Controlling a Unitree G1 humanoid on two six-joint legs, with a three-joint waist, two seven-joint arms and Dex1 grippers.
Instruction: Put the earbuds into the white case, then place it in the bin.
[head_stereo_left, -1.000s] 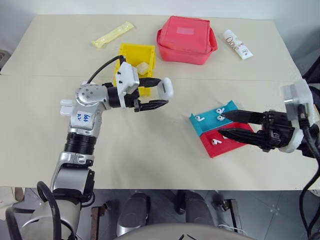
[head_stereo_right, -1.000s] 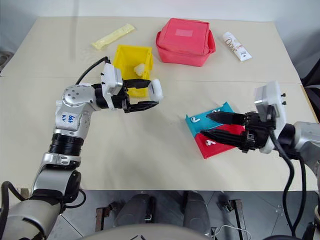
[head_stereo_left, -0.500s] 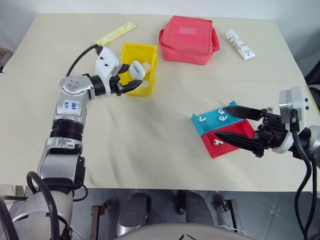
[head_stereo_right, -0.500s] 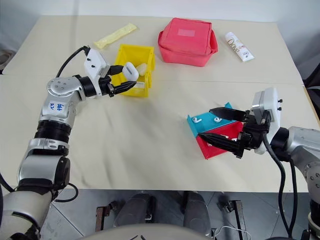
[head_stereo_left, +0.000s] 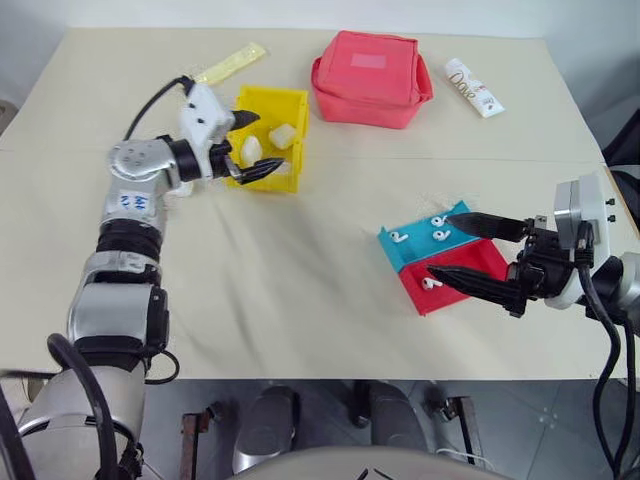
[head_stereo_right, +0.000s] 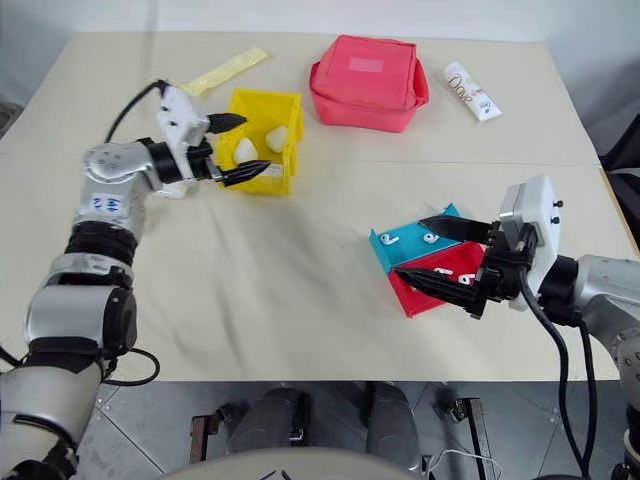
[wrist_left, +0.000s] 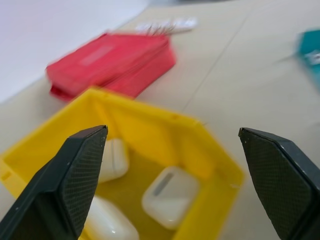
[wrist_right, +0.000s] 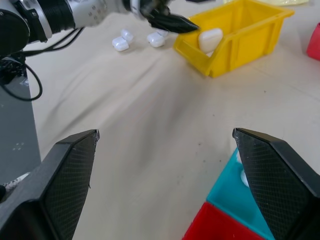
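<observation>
The yellow bin (head_stereo_left: 296, 103) stands at the back left of the table. Three white cases lie in it, one of them (head_stereo_left: 251, 149) right under my left gripper (head_stereo_left: 268, 142), which is open over the bin's left side and holds nothing. The left wrist view shows the cases (wrist_left: 169, 195) on the bin's floor between the spread fingers. Earbuds (head_stereo_left: 440, 235) lie on a teal tray (head_stereo_left: 412, 250), and others on a red tray (head_stereo_left: 462, 290). My right gripper (head_stereo_left: 440, 243) is open, its fingers above the trays.
A red fabric pouch (head_stereo_left: 372, 78) sits behind the bin, with a white tube (head_stereo_left: 475, 87) to its right and a yellow packet (head_stereo_left: 230, 65) to its left. Two loose white cases (wrist_right: 121, 44) lie on the table beside my left arm.
My left gripper carried a white case left and back to the yellow bin, then opened; the case now lies in the bin. The right gripper opened wider and stayed above the trays.
</observation>
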